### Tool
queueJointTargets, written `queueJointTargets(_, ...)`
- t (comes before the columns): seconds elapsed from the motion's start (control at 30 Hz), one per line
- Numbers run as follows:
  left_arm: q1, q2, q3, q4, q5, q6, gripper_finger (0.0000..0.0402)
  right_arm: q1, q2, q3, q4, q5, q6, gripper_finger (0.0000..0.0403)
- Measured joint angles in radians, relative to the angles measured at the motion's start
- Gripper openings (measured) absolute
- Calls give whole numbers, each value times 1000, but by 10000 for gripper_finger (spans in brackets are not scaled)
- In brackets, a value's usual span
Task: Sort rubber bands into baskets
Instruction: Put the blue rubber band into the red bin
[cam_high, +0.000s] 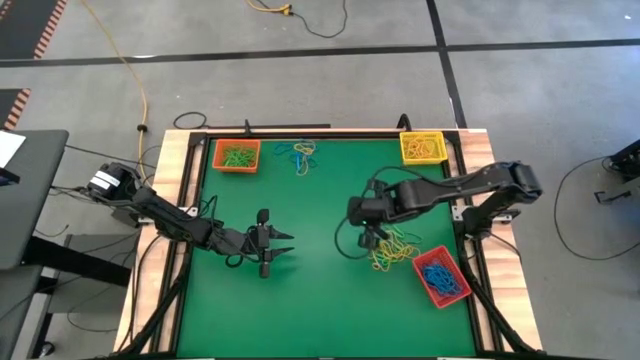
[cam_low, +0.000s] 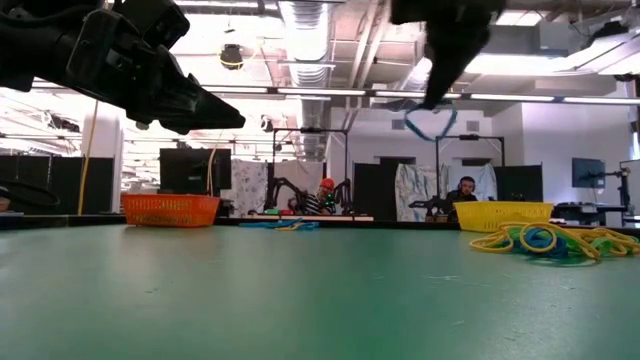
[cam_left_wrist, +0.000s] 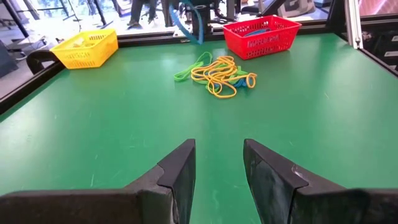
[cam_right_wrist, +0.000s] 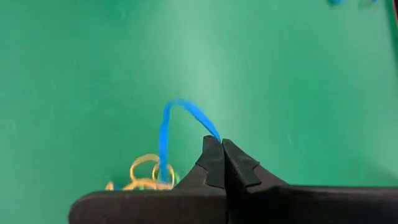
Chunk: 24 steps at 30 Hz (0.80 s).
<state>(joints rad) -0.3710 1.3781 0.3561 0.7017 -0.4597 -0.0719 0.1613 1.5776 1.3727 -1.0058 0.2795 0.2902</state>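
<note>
1. The right hand (cam_right_wrist: 221, 144) is pinched closed on a blue rubber band (cam_right_wrist: 177, 121), held up above the mixed pile of rubber bands (cam_high: 392, 248) on the green worktop (cam_high: 320, 300).
2. That pile lies just beside the red basket (cam_high: 441, 276), which seems to hold blue bands.
3. The left hand (cam_high: 284, 244) hovers empty, fingers parted, well apart from the pile.
4. The orange basket (cam_high: 237, 155) and yellow basket (cam_high: 422, 147) sit at the far corners.

Green table (cam_high: 310, 300): baskets (cam_high: 237, 155), rubber bands (cam_high: 392, 247)
</note>
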Motion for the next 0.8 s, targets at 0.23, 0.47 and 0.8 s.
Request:
queueJointTargets(0.23, 0, 0, 0, 0, 0, 6, 125, 111, -24, 0, -173, 23, 181, 11)
queueJointTargets(0.47, 0, 0, 0, 0, 0, 7, 125, 260, -23, -12, -330, 32, 423, 11)
queueJointTargets(0.8, 0, 0, 0, 0, -26, 37, 125, 531, -23, -13, -498, 1, 868, 13)
